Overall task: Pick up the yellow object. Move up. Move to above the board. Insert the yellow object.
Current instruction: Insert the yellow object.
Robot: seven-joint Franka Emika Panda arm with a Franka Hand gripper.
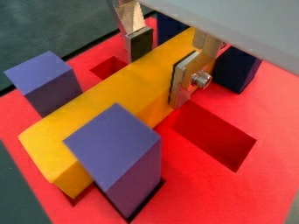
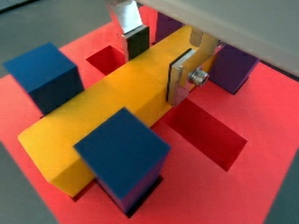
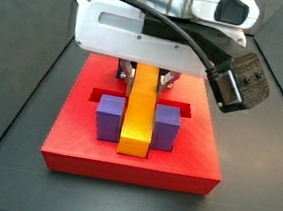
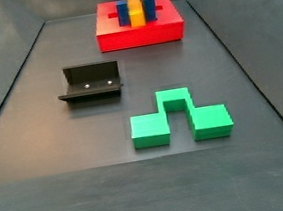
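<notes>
Nearest you, a blue-purple post (image 1: 114, 156) flanks the yellow object (image 1: 111, 109), which lies low on the board (image 1: 251, 188) between paired posts that guide it. Your gripper (image 1: 163, 59), above the board, pinches the bar's middle for seating.

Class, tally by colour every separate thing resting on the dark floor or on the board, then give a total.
Red board: 1
Yellow bar, between the gripper fingers: 1
Green block: 1
Black fixture: 1
Blue posts: 2
Purple posts: 2
Total: 8

Matt yellow object (image 1: 111, 109), silver-fingered tool (image 1: 162, 59)
</notes>
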